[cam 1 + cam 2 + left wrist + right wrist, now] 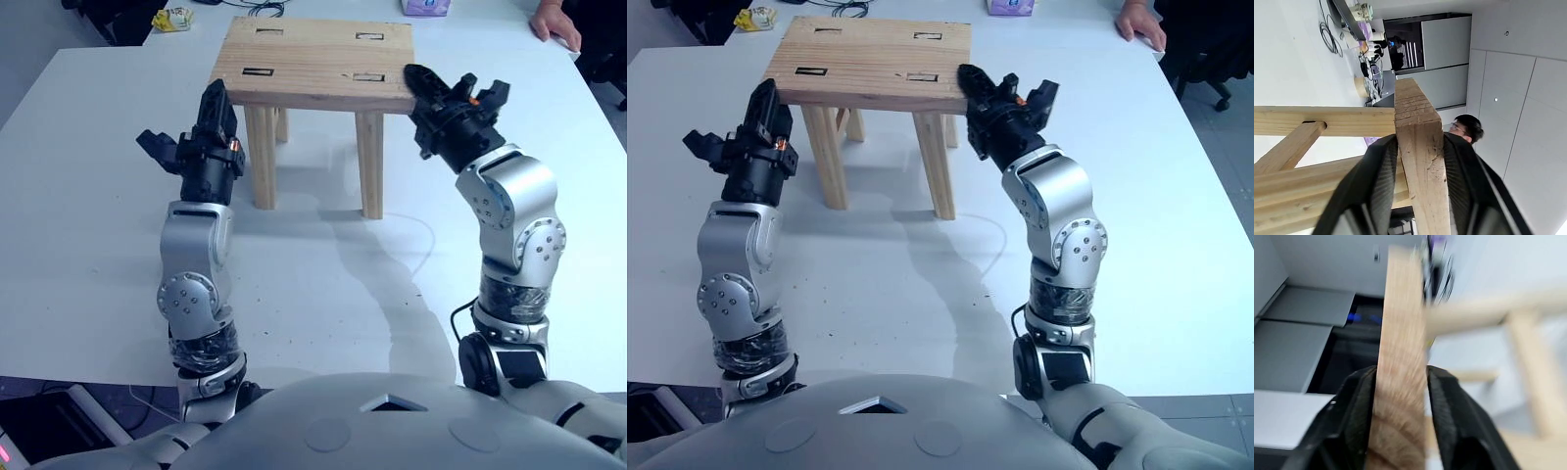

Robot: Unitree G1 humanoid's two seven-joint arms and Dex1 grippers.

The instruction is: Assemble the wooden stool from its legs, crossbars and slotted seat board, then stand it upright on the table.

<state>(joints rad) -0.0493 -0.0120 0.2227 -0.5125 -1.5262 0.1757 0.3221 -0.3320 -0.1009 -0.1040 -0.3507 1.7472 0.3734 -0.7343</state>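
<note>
The wooden stool stands upright on the white table (98, 215), its slotted seat board (313, 54) on top and its legs (369, 162) on the surface. My left gripper (219, 103) is at the seat's front left corner. In the left wrist view the fingers (1378, 171) press both faces of the board edge (1418, 127). My right gripper (419, 86) is at the seat's front right corner, shut across the board edge (1400, 333), which shows blurred between its fingers (1359, 401). A crossbar (1288, 149) joins the legs under the seat.
A person's hand (554, 24) rests on the table's far right edge. A yellow item (174, 18) and a purple box (426, 6) lie at the far edge. A thin cable (423, 245) loops on the table behind the stool.
</note>
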